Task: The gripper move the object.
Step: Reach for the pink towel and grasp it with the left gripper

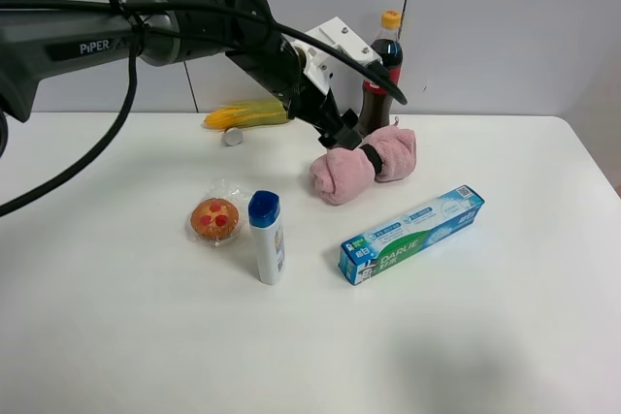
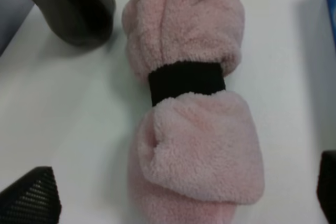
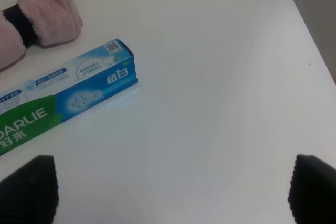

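A rolled pink towel with a black band lies on the white table, right of centre at the back. My left gripper hovers just above its left end, open and empty. In the left wrist view the towel fills the middle, and the left gripper has its fingertips spread wide on either side of it. My right gripper is open and empty above bare table, with the towel far from it. The right gripper is out of the exterior high view.
A cola bottle stands right behind the towel. A blue-green toothpaste box lies in front of it, also in the right wrist view. A corn cob, a wrapped muffin and a white bottle with a blue cap sit to the left.
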Motion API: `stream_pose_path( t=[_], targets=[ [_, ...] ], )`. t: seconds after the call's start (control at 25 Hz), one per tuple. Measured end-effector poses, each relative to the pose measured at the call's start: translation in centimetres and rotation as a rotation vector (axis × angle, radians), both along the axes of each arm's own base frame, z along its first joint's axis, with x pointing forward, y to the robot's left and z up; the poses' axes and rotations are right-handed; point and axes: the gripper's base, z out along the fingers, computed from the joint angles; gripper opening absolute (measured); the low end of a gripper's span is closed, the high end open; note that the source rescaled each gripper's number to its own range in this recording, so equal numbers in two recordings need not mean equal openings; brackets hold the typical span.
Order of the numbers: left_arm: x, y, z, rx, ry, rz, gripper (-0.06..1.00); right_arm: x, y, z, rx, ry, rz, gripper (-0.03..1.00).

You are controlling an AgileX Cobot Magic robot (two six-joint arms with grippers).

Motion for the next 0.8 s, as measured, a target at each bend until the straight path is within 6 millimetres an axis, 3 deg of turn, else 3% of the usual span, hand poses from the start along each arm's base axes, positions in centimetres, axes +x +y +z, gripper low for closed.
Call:
stream_pose_path(
  t=[0.48,0.8],
  targets=[
    [-0.6,-3.2,-2.4,-0.014,-0.080,-0.041,1.00,0.0,0.0,0.0,0.000,0.000,0.000,1.00],
    [0.0,-4.0,-4.3,-0.019,-0.160,-0.040,1.00,0.0,0.0,0.0,0.000,0.000,0.000,1.00]
  ],
)
